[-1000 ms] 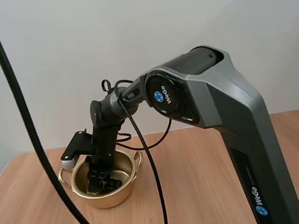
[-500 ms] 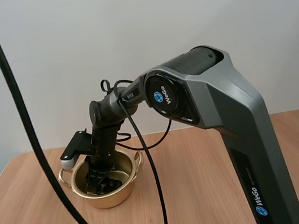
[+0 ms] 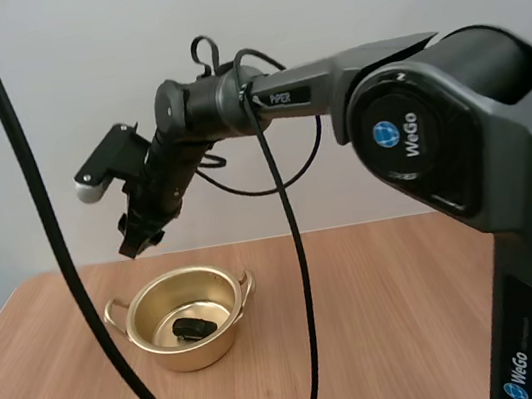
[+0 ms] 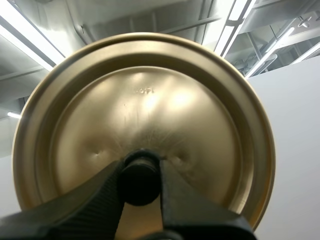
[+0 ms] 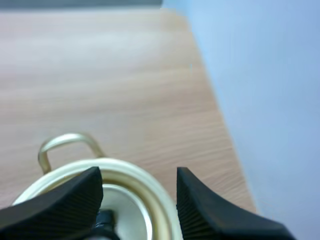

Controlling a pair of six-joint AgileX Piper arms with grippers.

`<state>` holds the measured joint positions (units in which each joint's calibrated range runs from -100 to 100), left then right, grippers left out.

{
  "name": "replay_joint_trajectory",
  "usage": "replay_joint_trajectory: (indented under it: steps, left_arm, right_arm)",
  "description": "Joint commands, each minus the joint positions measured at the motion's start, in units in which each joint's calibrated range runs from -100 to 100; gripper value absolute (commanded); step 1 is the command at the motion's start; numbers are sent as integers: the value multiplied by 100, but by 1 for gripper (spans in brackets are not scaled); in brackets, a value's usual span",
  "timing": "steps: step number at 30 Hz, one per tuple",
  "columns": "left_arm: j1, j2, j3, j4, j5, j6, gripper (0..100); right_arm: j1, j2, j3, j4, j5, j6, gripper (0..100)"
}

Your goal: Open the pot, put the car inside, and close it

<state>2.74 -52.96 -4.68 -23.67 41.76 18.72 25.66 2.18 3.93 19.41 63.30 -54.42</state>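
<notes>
The pot [image 3: 191, 353] stands open on the table [image 3: 380, 283], and the car [image 3: 193, 327], a small dark thing, lies on its bottom, a little toward the near wall. The right gripper [image 5: 139, 175] hangs high above the pot, toward the pot's left handle, with its two fingers spread apart and nothing between them. The left gripper [image 4: 140, 167] is clenched on the black knob [image 4: 139, 180] in the middle of the lid [image 4: 145, 100]. How far the lid is from the pot I cannot tell. I judge that the car is already placed and only the closing is left. The lid looks like thin golden metal, so it should be light and stiff, but its surface is smooth and would slip between fingers. The knob is the one good place to hold it, and the hold is there now. Because the pinch is on one small point, the lid may tilt around it, so it should come down level over the pot's rim and be let go only when it sits flat.
</notes>
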Motion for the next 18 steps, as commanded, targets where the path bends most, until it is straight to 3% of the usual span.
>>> replay_joint_trajectory:
  steps: [1, 3, 5, 12, 18]
  left_arm:
    - [-1, 0, -3, -2, 9, 4, 0]
    - [-1, 0, -3, -2, 9, 4, 0]
    - [-1, 0, -3, -2, 9, 4, 0]
    - [-1, 0, -3, -2, 9, 4, 0]
    - [-1, 0, -3, -2, 9, 4, 0]
  right_arm:
    - [-136, -643, 0, -3, -286, 98, 60]
    - [-334, -1027, 0, -3, -548, 246, 36]
    - [-563, -1399, 0, -3, -808, 399, 0]
    - [-1686, -2367, 41, 32, -1468, 873, 0]
    - [-2696, -2856, 660, 193, -2359, 1773, 0]
